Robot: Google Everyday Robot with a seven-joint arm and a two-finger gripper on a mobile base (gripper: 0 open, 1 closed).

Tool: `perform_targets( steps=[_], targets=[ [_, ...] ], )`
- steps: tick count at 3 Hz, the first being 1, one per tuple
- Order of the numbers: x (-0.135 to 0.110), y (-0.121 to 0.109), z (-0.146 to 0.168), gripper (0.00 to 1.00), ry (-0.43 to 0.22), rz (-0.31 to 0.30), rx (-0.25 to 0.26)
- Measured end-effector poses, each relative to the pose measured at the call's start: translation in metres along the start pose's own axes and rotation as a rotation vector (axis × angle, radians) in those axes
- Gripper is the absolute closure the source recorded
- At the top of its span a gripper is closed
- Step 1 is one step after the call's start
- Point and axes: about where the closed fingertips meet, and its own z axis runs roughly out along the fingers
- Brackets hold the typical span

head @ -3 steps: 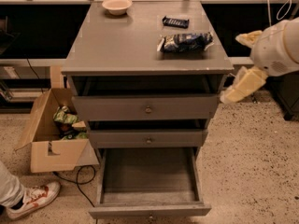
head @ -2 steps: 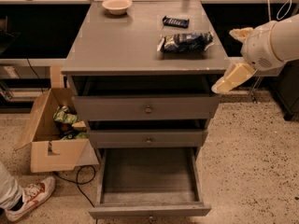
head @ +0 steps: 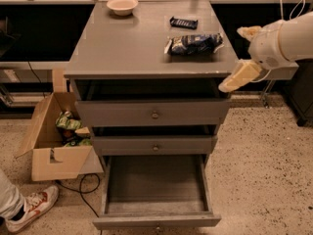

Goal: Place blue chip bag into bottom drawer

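Grey cabinet top [head: 137,48], upper centre: blue chip bag [head: 193,43] lies on its right side, w/ black bar [head: 184,22] & bowl [head: 122,5] further back. Bottom drawer [head: 155,222] pulled out, lower centre. Gripper [head: 239,76] off the cabinet's right edge, apart from bag; grip state: open. Speckled floor [head: 264,170]; cardboard box [head: 51,160] at left.

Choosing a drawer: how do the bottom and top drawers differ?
The bottom drawer is pulled far out, showing its tray; the top drawer shows its front and a dark gap above it. The bottom drawer's front is low, the top drawer's taller. Both are grey with knobs. The hand hovers right of the cabinet.
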Motion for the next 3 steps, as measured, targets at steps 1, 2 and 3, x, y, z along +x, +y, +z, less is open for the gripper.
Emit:
perform_targets(
  steps=[1, 2, 3],
  targets=[
    [-0.006, -0.028, 0.023, 0.00, -0.056, -0.015, 0.014],
    [-0.012, -0.052, 0.047, 0.00, -0.076, -0.009, 0.040],
    [-0.015, -0.071, 0.078, 0.00, -0.061, -0.007, 0.058]
  ],
)
